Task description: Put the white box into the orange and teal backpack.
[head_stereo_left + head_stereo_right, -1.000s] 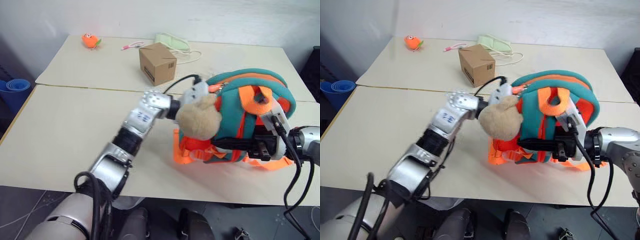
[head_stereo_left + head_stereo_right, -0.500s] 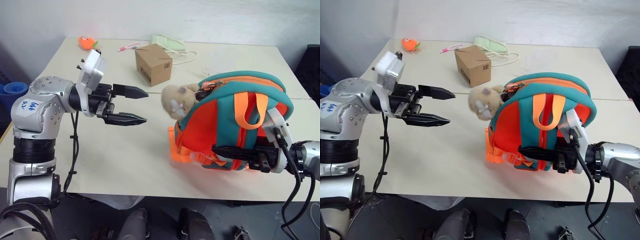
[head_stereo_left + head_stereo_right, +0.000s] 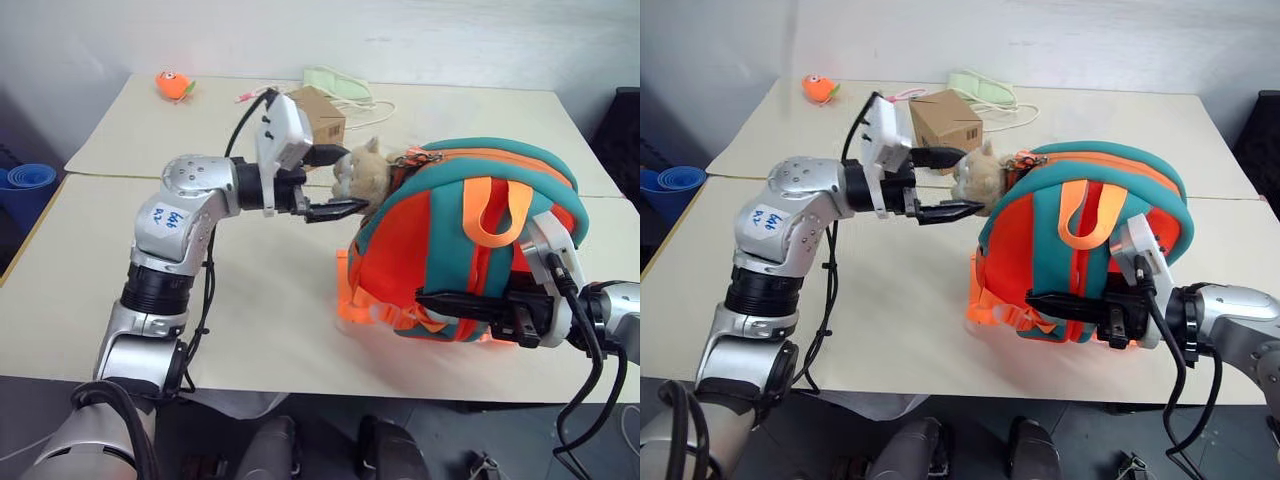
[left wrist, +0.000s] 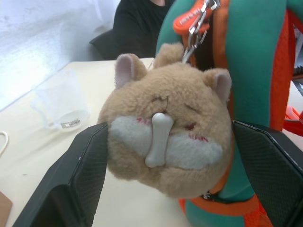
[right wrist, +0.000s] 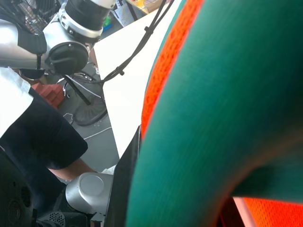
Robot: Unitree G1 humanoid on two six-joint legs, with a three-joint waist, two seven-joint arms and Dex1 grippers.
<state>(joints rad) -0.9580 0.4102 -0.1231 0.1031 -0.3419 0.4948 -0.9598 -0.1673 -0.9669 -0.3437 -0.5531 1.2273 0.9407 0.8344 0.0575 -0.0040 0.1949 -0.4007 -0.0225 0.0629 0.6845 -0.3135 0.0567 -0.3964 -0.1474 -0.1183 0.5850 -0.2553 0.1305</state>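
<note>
The orange and teal backpack [image 3: 470, 240] stands upright on the near table [image 3: 270, 300], its orange strap loop facing the camera. The right gripper [image 3: 450, 303] is clamped shut on the backpack's lower front, fingers pointing toward the robot's left. The left gripper [image 3: 340, 183] reaches in level from the left with its 2 black fingers spread wide — the tan plush toy [image 4: 165, 142] sits between them, and in the left wrist view a finger [image 4: 75, 179] stands on each side of the plush, close against its fur, though contact cannot be told for sure. The plush hangs from a metal clip on an orange zipper tab [image 4: 189, 21] at the backpack's teal edge.

Behind the left gripper stands a brown cardboard cube box [image 3: 948, 118] with a small barcode label; its print is too small to read. The left forearm carries handwritten blue digits [image 3: 164, 215] that I cannot read — perhaps 3 of them. The white box cannot be made out anywhere. An orange toy [image 3: 171, 85] lies at the far table corner.
</note>
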